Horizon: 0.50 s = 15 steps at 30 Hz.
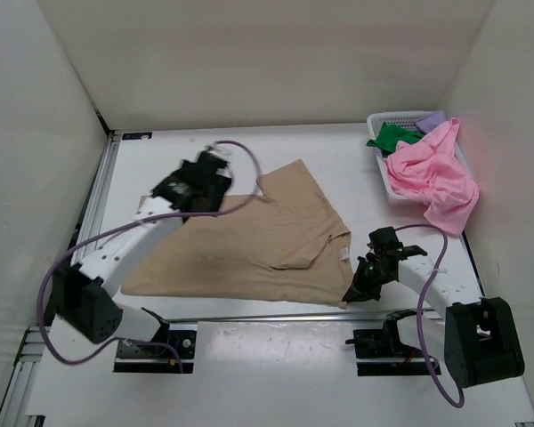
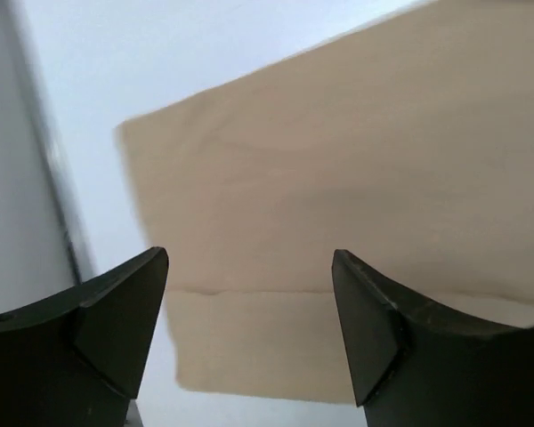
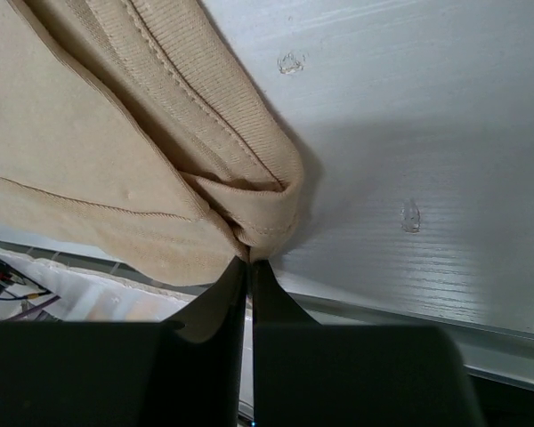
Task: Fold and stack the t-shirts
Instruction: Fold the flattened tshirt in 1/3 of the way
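1. The right gripper (image 3: 249, 271) pinches a corner of the tan shirt (image 3: 116, 133) at its tips, likely to pull it flat.
2. The left gripper (image 2: 249, 267) hangs spread wide, with the shirt just below it.
3. Far beyond, the pink shirt (image 1: 432, 169) waits on the basket (image 1: 400, 116).

The white mesh basket (image 1: 400, 120) stands at the far right corner of the table (image 1: 338, 151), well beyond the right claw (image 1: 358, 286). A metal rail (image 1: 102, 191) runs along the table edge, left of the left claw (image 1: 212, 165). Two small marks, one (image 3: 291, 62) farther and one (image 3: 410, 215) nearer, lie on bare table ahead of the right claw, toward its right.
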{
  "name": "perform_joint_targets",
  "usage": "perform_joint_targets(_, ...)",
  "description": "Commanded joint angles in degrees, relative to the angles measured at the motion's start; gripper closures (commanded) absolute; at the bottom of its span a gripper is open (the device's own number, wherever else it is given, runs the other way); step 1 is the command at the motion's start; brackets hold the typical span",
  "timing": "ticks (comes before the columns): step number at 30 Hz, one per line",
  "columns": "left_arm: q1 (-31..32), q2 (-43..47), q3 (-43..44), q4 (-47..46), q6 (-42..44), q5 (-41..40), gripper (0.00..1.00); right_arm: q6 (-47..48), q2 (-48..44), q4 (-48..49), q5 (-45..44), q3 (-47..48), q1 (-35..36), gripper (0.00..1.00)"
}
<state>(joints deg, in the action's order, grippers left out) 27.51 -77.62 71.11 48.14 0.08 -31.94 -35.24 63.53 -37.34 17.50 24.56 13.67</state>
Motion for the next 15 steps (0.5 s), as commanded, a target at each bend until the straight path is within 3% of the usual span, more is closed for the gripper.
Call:
perform_joint_targets(1, 18.1, -11.6, 8.9, 4.9, -0.1, 6.8, 0.16, -0.3, 0.4, 0.5, -1.1, -1.1, 0.3, 1.00)
perform_joint_targets(4, 29.3, -23.0, 16.1, 4.4, -0.1, 13.2, 0.16, -0.3, 0.4, 0.5, -2.2, -1.7, 0.3, 1.00)
perform_joint_targets(8, 35.2, -34.2, 26.2, 1.6, -0.1, 17.4, 0.14, -0.8, 0.4, 1.0, -3.3, -2.3, 0.3, 1.00)
perform_joint_targets(15, 35.9, -41.5, 27.4, -1.8, -0.1, 19.1, 0.11, -0.8, -0.8, 1.0, -3.3, -2.8, 0.3, 1.00)
